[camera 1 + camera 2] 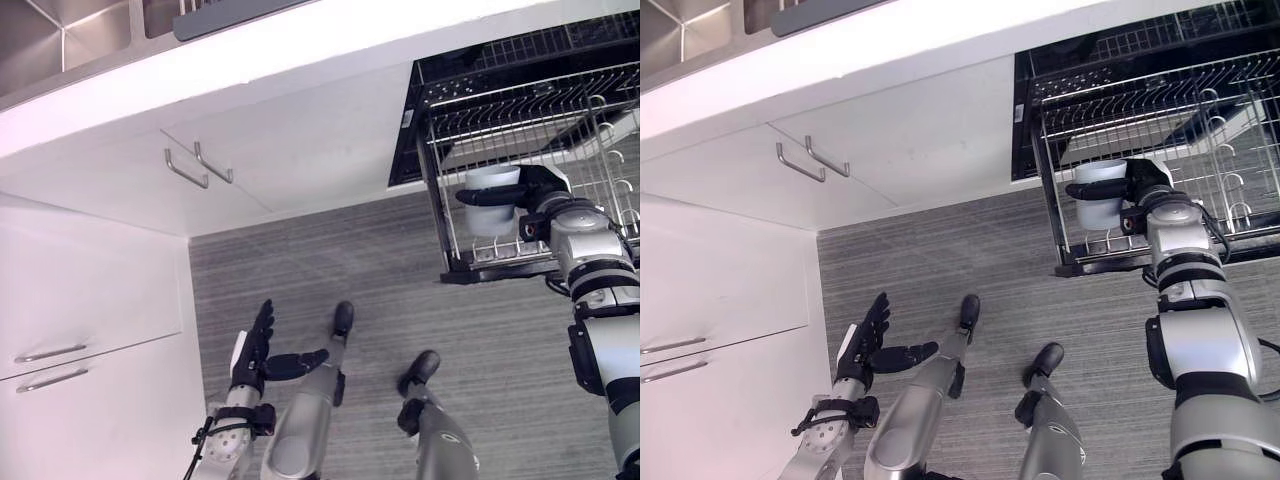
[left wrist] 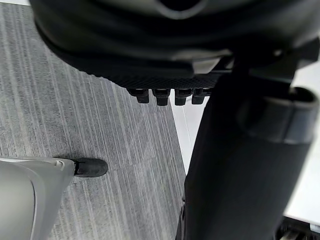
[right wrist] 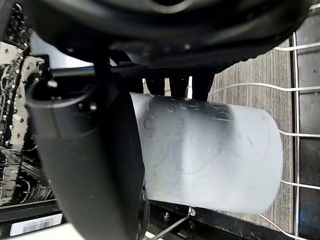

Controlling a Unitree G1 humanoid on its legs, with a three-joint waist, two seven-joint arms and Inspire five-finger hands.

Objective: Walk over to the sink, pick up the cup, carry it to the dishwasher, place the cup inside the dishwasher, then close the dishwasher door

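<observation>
Pale, frosted plastic by the look of it, the cup (image 1: 493, 222) stands upright in the left eye view, the right hand (image 1: 541, 186) wrapped round its wall with thumb and fingers, at a corner of the dishwasher's pulled-out wire rack (image 1: 520, 110). Whether its base touches the wires I cannot tell. The left hand (image 1: 254, 348) hangs low over the grey floor (image 1: 300, 280). Its wrist view shows the fingers (image 2: 161, 96) straight, holding nothing. In the right wrist view the thumb crosses the embossed cup wall. I judge the cup light, stiff and somewhat slippery, best held at mid-height.
</observation>
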